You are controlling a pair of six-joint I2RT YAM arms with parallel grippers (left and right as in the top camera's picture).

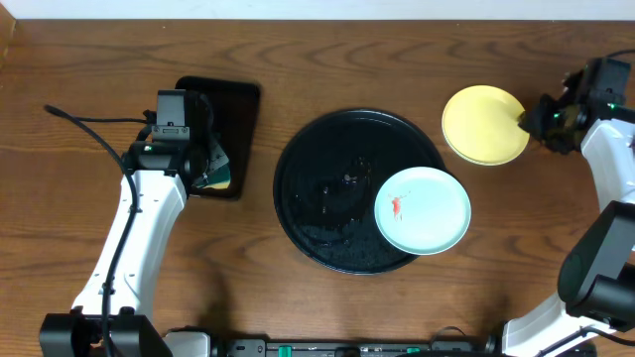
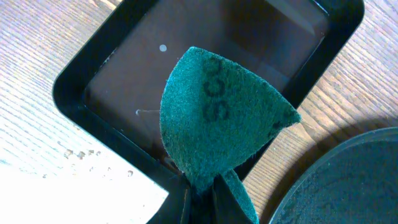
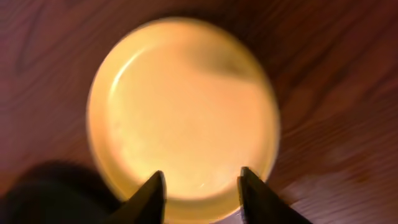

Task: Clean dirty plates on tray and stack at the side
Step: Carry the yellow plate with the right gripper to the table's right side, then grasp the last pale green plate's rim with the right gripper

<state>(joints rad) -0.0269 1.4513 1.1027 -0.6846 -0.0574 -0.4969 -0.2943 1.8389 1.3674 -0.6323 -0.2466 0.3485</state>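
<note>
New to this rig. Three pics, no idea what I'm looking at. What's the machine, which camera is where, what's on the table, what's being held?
Two white robot arms sit at a wooden table, each ending in a two-finger gripper. One picture looks straight down from above; the other two come from cameras on each wrist, so you see that arm's own fingers at the bottom edge.

On the table: a large round black tray with a pale blue plate, marked by a red smear, lying on its right edge; a yellow plate on the bare wood to the right; a small rectangular black tray on the left.

The left gripper is shut on a green scouring pad above the rectangular tray. The right gripper is open at the yellow plate's rim, holding nothing.
</note>
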